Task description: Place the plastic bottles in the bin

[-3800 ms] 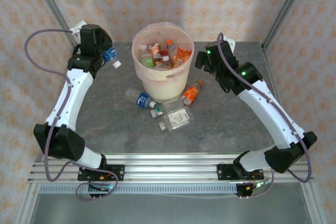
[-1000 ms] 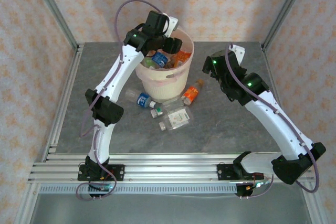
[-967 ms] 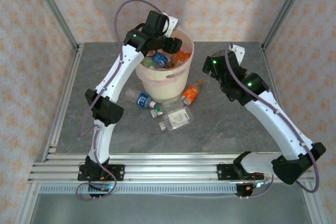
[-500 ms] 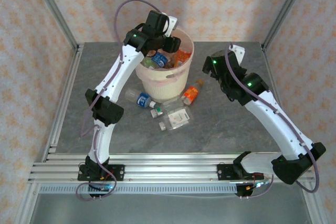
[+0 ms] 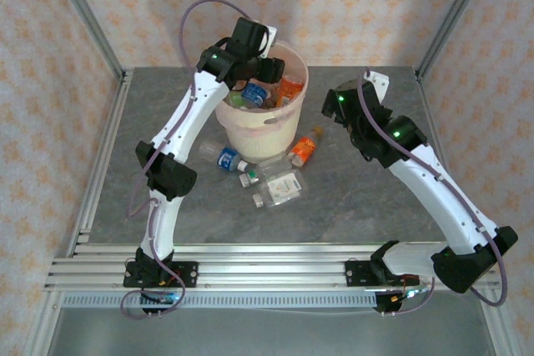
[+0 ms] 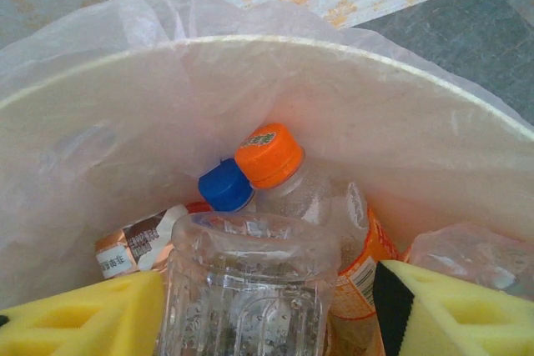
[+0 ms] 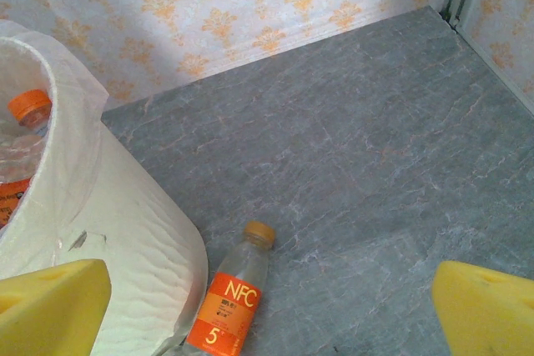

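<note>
Bracketing a clear bottle (image 6: 250, 281) whose lower half is cut off, the left claw (image 6: 267, 293) is hanging over the bin (image 5: 250, 132), grip unclear, while the right claw (image 7: 267, 310) is gaping empty.

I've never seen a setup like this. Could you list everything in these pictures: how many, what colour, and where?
bin: one, cream with a pinkish liner, far middle of the table
bottles in the bin: several, too piled to count, among them an orange-capped bottle and a blue-capped bottle
bottle between the pads: one, clear, over the bin
loose bottles: four, on the table in front of the bin: blue-label bottle, orange-label bottle, two clear bottles
table: one, grey stone-look
walls: cream with orange motifs
left arm, right arm: white and black
left hand: yellow pads apart, over the bin
right hand: yellow pads, wide open, beside the bin
</note>
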{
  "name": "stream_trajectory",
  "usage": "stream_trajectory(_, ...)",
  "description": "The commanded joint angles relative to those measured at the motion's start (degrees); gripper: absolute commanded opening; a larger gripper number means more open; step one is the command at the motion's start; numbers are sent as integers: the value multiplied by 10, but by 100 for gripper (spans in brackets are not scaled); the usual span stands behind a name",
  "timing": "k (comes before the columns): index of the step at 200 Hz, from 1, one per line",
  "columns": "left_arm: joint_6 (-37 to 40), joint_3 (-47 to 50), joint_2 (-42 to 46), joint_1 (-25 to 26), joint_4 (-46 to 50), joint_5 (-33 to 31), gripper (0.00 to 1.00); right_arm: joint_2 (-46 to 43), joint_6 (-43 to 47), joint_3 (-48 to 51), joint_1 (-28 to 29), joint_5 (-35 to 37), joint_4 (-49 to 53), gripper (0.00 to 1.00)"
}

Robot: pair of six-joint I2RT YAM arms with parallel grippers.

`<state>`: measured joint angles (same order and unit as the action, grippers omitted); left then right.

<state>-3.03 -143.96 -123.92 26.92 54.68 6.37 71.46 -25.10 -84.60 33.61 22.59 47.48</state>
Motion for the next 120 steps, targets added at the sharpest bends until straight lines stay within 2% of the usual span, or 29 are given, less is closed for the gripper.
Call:
stream_trajectory(1, -23, -21, 59, 2, -18, 0, 74, -2, 1, -10, 3, 17, 11, 99)
stream_trajectory(33, -43, 1, 126, 2, -41, -32, 89, -9, 3, -7, 3, 21, 11, 99)
stream_trajectory(57, -62, 83, 212, 2, -89, -70, 100, -15, 3, -1, 3, 23, 11, 99)
stream_trajectory(120, -153, 408, 473, 0, -250, -226, 100, -30, 2, 18, 3, 25, 8, 99)
